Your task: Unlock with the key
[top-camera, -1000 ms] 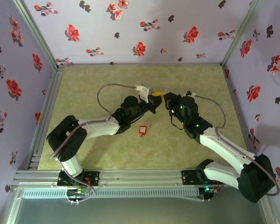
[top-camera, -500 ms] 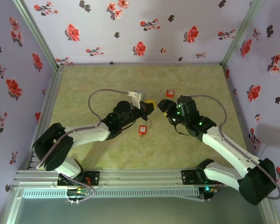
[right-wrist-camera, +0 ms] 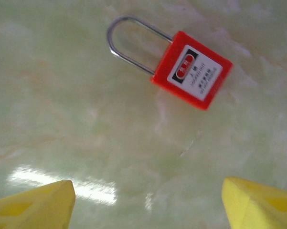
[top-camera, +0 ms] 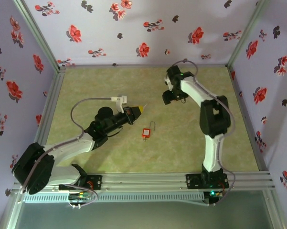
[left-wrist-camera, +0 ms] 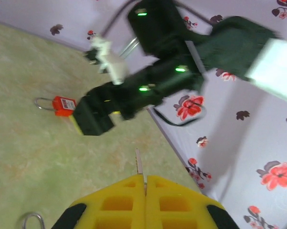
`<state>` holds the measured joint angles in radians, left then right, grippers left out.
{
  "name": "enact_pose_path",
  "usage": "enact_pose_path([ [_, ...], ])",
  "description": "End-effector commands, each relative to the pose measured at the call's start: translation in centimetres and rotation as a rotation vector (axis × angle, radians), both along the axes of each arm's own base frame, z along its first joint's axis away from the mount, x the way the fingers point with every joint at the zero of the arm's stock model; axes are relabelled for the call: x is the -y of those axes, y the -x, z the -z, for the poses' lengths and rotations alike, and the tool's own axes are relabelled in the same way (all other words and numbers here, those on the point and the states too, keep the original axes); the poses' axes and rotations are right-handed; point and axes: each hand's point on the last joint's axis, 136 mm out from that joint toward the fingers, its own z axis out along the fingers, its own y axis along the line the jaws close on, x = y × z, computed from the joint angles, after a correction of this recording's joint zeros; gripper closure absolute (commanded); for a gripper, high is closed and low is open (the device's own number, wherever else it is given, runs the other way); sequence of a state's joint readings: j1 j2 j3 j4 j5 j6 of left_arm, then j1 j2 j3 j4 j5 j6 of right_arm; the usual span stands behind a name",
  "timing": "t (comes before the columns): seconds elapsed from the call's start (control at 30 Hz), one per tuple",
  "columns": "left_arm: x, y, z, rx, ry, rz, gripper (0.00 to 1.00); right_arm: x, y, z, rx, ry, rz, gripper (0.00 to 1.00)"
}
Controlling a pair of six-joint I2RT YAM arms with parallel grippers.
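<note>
The right pincer (right-wrist-camera: 145, 193) stands with its jaws wide and nothing between them. One second ago it was shut and met the left pincer (left-wrist-camera: 144, 180) tip to tip. It has since opened and swung away to the far side of the tabletop (top-camera: 100, 81). The padlock (right-wrist-camera: 191, 76) lies flat on the tabletop just ahead of the open fingertips and touches neither finger.

The left pincer is closed on the key (left-wrist-camera: 139, 162), and the key's blade projects forward from between the yellow fingers. This pincer has drawn back toward its own base. The padlock is now well ahead of the blade, just beside the right pincer. A second red item (top-camera: 145, 133) with a thin wire loop lies on the tabletop near the left pincer, off to one side, and nothing touches it.

Consequence for the task: key and padlock are now apart, and the padlock is not yet held.
- The shackle appears seated in the body, but whether it has been released cannot be told.
- If the padlock is still locked, it will probably need to be gripped and steadied before the blade can be brought to the keyway.
</note>
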<state>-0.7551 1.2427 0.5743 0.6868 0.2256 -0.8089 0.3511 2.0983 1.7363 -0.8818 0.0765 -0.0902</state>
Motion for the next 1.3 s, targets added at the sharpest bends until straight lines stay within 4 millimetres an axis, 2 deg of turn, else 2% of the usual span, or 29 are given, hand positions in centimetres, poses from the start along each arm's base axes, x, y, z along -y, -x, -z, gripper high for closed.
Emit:
enact_pose_path([
  [0.0, -0.4, 1.2, 0.1, -0.062, 0.035, 0.053, 1.00, 1.9, -0.9, 0.0, -0.042, 0.140, -0.175, 0.20],
  [0.13, -0.8, 1.4, 1.0, -0.096, 0.039, 0.063, 1.00, 1.6, -2.4, 1.4, -0.050, 0.151, -0.247, 0.20],
  [0.33, -1.0, 1.3, 1.8, -0.119, 0.038, 0.067, 1.00, 1.9, -2.9, 3.5, -0.096, 0.181, -0.311, 0.20],
  [0.57, -0.9, 1.1, 2.2, -0.129, 0.032, 0.062, 1.00, 1.5, -4.1, 4.3, -0.085, 0.196, -0.370, 0.19],
  [0.73, -0.9, 1.1, 2.3, -0.132, 0.026, 0.061, 1.00, 1.6, -5.6, 4.0, -0.061, 0.170, -0.372, 0.18],
  [0.93, -1.2, 1.0, 2.3, -0.132, 0.018, 0.051, 1.00, 2.6, -6.3, 5.0, -0.085, 0.207, -0.370, 0.18],
  [1.27, -1.1, 0.7, 2.9, -0.148, -0.001, 0.040, 1.00, 2.2, -7.4, 5.9, -0.073, 0.158, -0.383, 0.18],
])
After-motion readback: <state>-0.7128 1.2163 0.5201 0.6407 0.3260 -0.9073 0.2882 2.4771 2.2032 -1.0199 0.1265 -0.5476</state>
